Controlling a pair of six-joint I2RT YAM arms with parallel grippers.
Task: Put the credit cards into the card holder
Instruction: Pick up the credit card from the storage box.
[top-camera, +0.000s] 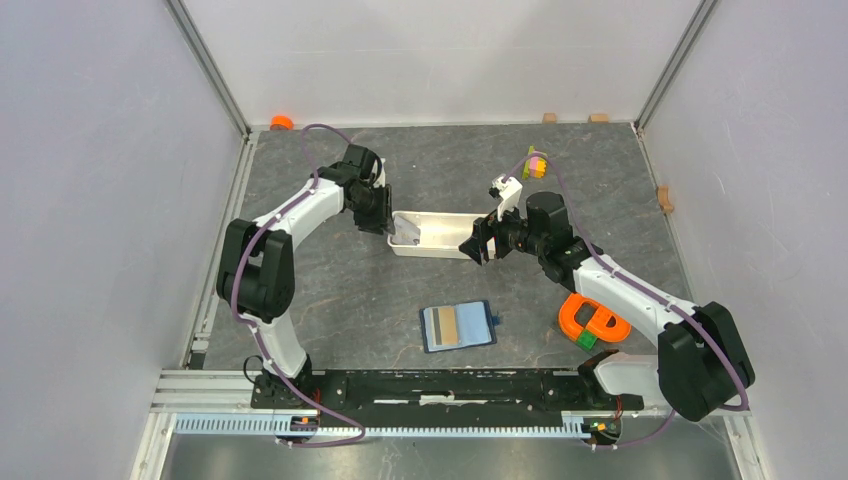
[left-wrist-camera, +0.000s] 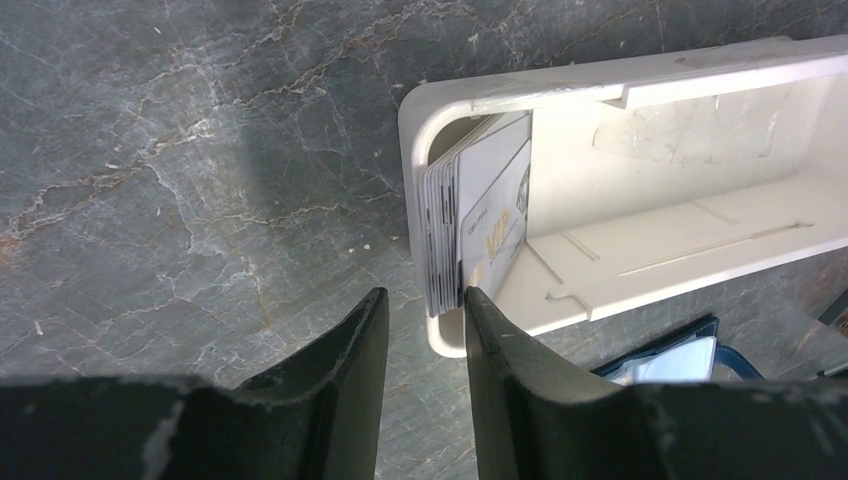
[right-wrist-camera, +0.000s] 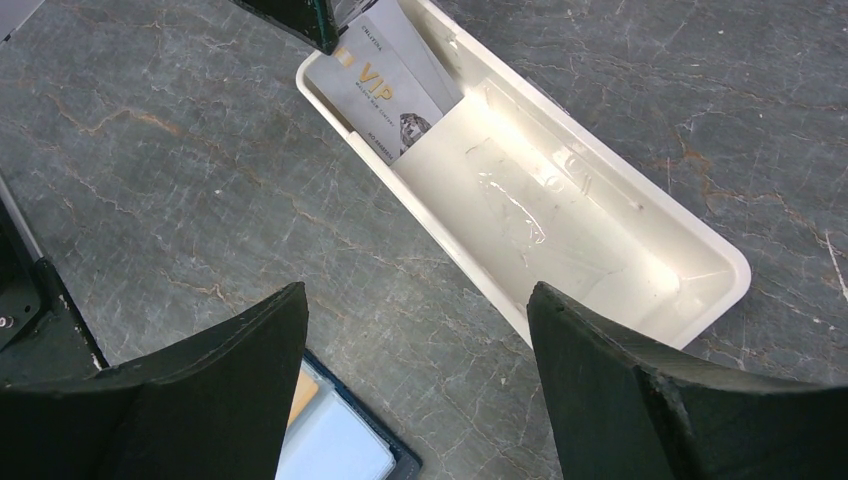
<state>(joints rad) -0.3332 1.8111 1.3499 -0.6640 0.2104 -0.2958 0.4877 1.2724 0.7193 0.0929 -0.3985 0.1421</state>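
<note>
Lifting credit cards (left-wrist-camera: 495, 200) from tray (left-wrist-camera: 650, 270)
We centre them between the half-open, empty left jaws before closing; right jaws wide, empty.

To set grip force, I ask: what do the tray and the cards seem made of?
Tray: probably moulded plastic, glossy white; it shows bright highlights and rounded corners. Cards: likely thin stiff plastic, silvery printed; they stand on edge without bending.

Your right gripper (right-wrist-camera: 415, 295) gapes wide, holding nothing. At 11 o'clock you see credit cards (right-wrist-camera: 385, 95) leaning in the white tray (right-wrist-camera: 735, 265); card holder (right-wrist-camera: 340, 450) at 7 o'clock.
</note>
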